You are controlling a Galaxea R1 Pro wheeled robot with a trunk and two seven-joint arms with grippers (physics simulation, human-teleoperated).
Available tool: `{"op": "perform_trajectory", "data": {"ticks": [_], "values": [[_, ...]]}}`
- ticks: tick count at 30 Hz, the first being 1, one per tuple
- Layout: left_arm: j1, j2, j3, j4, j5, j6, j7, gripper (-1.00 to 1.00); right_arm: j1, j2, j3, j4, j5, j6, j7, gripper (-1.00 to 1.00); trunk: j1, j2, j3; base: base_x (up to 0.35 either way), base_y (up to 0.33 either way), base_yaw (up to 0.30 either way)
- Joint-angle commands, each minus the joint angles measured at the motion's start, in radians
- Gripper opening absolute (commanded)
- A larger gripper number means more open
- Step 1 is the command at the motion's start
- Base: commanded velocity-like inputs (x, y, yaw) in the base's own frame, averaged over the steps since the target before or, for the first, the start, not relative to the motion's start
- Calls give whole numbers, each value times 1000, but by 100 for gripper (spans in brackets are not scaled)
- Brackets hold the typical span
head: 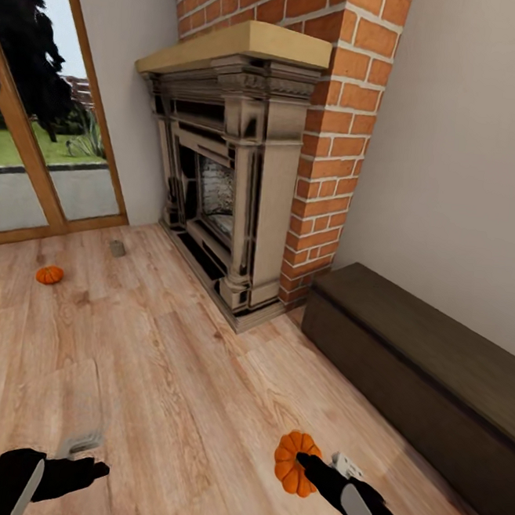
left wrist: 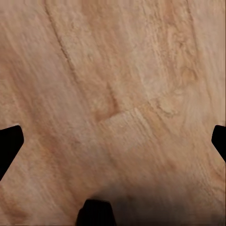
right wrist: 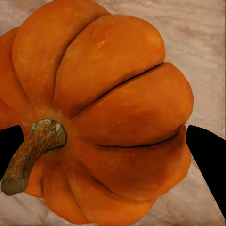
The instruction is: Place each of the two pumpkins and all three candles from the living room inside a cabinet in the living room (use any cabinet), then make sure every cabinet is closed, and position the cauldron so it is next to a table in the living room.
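A ribbed orange pumpkin (head: pixel 291 464) hangs just above the wooden floor, with my right gripper (head: pixel 310 463) shut on it. In the right wrist view this pumpkin (right wrist: pixel 108 94) sits between both dark fingers (right wrist: pixel 209 160), its brown stem pointing sideways. A second, smaller pumpkin (head: pixel 49 274) lies on the floor near the glass door. One grey candle (head: pixel 117 249) stands on the floor beyond it. The long dark brown cabinet (head: pixel 420 368) runs along the right wall, its front shut. My left gripper (head: pixel 87 458) hovers open over bare floor (left wrist: pixel 113 94).
A brick chimney with a stone fireplace (head: pixel 233 184) stands at the back middle, right beside the cabinet's far end. A wood-framed glass door (head: pixel 32 149) fills the left wall. Open wooden floor (head: pixel 183 376) lies between me and the fireplace.
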Motion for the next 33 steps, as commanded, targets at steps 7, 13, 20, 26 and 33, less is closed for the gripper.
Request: {"op": "perform_trajectory", "data": {"ticks": [7, 13, 20, 26, 33], "values": [[0, -4, -1, 186, 13, -188, 93, 100, 0, -8, 118, 3, 3, 2, -48, -100, -27, 49, 12, 0, 0, 168], [0, -38, 3, 212, 14, -220, 111, 100, 0, -3, 136, 7, 6, -6, -65, -100, -35, 63, 10, 0, 0, 171], [0, -45, 3, 218, 13, -227, 112, 100, 0, -7, 144, 11, 45, -56, -58, -100, -35, 63, 3, 0, 0, 128], [0, -46, 3, 267, 12, -323, 113, 100, 0, -5, 144, 16, 52, -61, -60, -100, -35, 63, 3, 0, 0, 96], [0, -45, 6, 313, 13, -349, 113, 100, 0, 5, 178, 17, 53, -64, -71, -100, -35, 63, 3, 44, 0, 278]]}}
